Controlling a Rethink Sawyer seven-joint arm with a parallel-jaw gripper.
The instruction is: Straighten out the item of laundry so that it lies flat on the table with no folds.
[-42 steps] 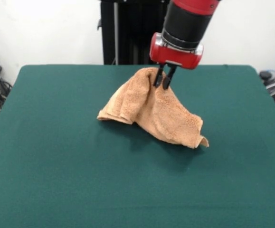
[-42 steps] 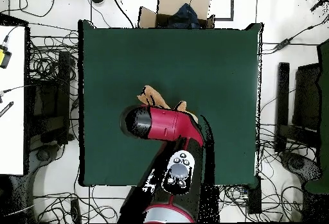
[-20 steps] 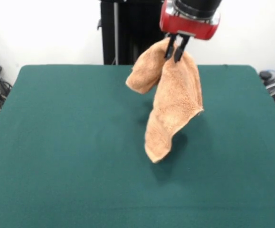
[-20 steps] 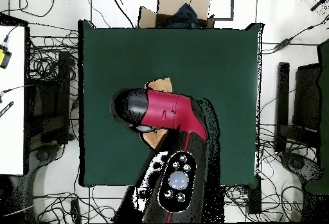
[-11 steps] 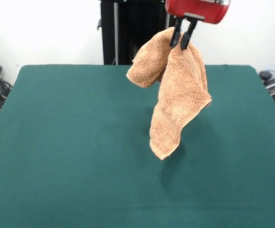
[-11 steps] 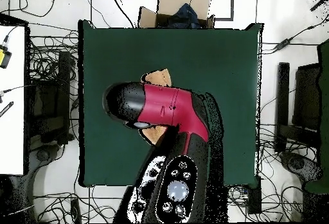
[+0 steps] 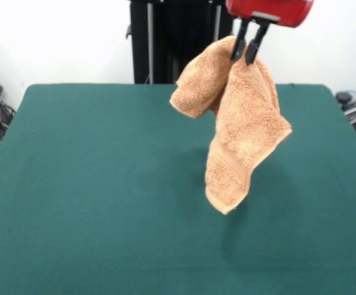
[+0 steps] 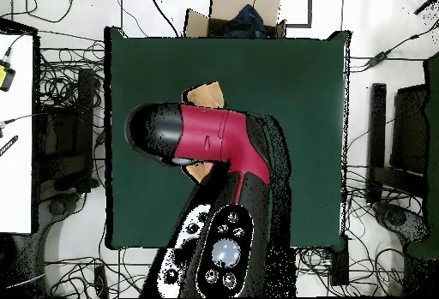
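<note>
The orange-tan towel [image 7: 242,126] hangs in the air, clear of the green table [image 7: 91,184]. My gripper [image 7: 247,54] is shut on its top fold, high at the picture's upper right in the front view. One part droops left as a bunched fold, the longer part hangs down to a point above the table. In the overhead view the red arm [image 8: 210,137] covers most of the towel [image 8: 206,95]; only small bits show at the arm's edges and the gripper is hidden.
A cardboard box [image 8: 236,13] stands off the table's far edge in the overhead view. Cables and equipment lie on the floor around the table. The black pedestal [image 7: 165,43] stands behind the table.
My gripper has risen with the towel in it, lifting it fully off the table, and has moved a little to the right in the front view. The towel now hangs free.
</note>
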